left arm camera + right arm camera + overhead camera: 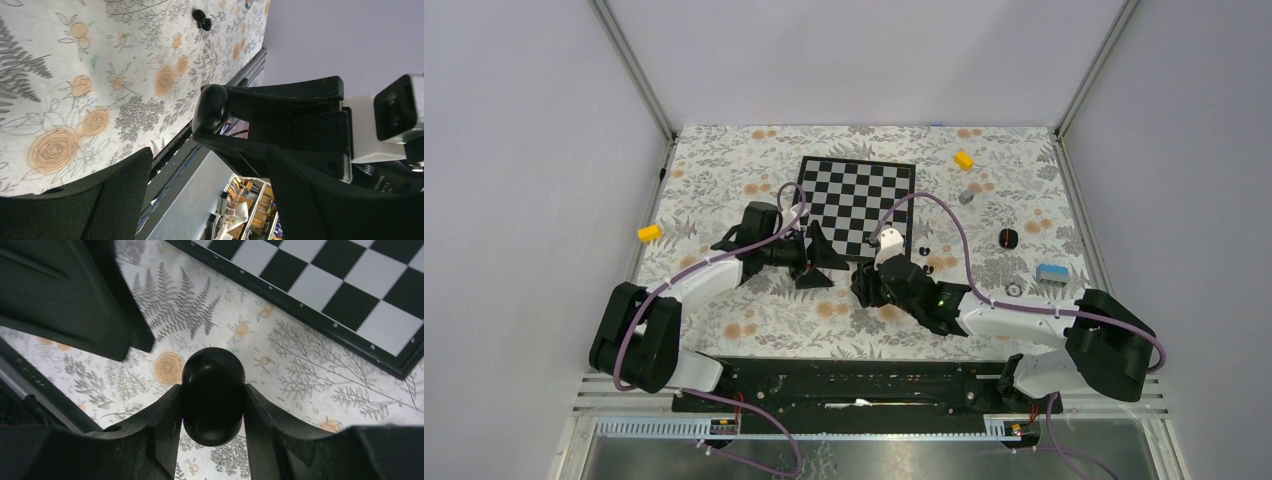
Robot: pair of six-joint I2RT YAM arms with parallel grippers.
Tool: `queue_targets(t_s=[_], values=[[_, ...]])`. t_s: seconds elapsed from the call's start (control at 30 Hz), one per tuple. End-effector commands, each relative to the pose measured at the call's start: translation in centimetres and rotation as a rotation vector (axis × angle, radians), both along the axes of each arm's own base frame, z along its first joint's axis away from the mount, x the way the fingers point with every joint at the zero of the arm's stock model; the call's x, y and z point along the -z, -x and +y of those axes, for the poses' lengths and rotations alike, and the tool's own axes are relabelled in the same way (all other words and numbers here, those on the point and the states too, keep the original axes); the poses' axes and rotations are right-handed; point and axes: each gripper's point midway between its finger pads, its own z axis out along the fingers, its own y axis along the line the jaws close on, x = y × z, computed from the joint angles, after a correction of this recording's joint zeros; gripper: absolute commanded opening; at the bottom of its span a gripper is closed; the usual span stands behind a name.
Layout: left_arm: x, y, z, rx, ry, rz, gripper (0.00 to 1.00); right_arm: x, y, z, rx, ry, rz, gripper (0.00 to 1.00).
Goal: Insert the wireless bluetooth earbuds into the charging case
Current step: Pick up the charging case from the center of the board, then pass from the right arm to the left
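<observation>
The charging case [213, 395], a closed black pebble, is clamped between the fingers of my right gripper [213, 412], a little above the flowered cloth. The left wrist view shows the same case [210, 107] sticking out of the right gripper's fingers [280, 95]. My left gripper [210, 200] stands open and empty right beside it, its fingers [75, 295] also showing in the right wrist view. From above, the left gripper [819, 262] and right gripper [864, 280] meet just below the chessboard. Small black earbuds [934, 262] lie on the cloth to the right, and again as earbuds [201, 18] far off.
The chessboard [859, 203] lies behind both grippers. Yellow blocks [964, 159] [650, 232], a grey cube [967, 196], a round black item [1009, 237], a silvery ring [1014, 289] and a blue-grey piece [1051, 272] are scattered around. The table's near rail [175, 150] is close.
</observation>
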Motion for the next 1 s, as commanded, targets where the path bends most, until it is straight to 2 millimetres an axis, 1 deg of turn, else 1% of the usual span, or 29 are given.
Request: queue_targets(t_s=[0.0,0.1,0.2,0.5,0.77,0.83,0.97], values=[[-1.3,-0.7,-1.3,0.010,0.087,-0.065,0.85,-3.3,-0.6,2.0,-0.057,-0.106,-0.086,0.37],[-0.9,-0.6,-1.9,0.018,0.092,-0.073,0.80,-3.6,-0.4,2.5,-0.076,-0.122,-0.082,0.37],[0.0,0.1,-2.2,0.036,0.077,-0.058,0.75,-4.1,-0.3,2.6,-0.079,-0.144,-0.083,0.37],[1.1,1.3,-3.4,0.110,0.066,-0.053,0.73,-4.2,-0.1,2.8,-0.085,-0.158,-0.073,0.37],[0.8,1.4,-4.2,0.135,0.073,-0.073,0.52,-3.9,-0.1,2.7,-0.084,-0.147,-0.068,0.37],[0.7,1.4,-4.2,0.138,0.075,-0.075,0.44,-3.9,-0.1,2.7,-0.082,-0.145,-0.066,0.37],[0.6,1.4,-4.3,0.136,0.076,-0.079,0.26,-3.8,-0.2,2.6,-0.073,-0.140,-0.063,0.38]])
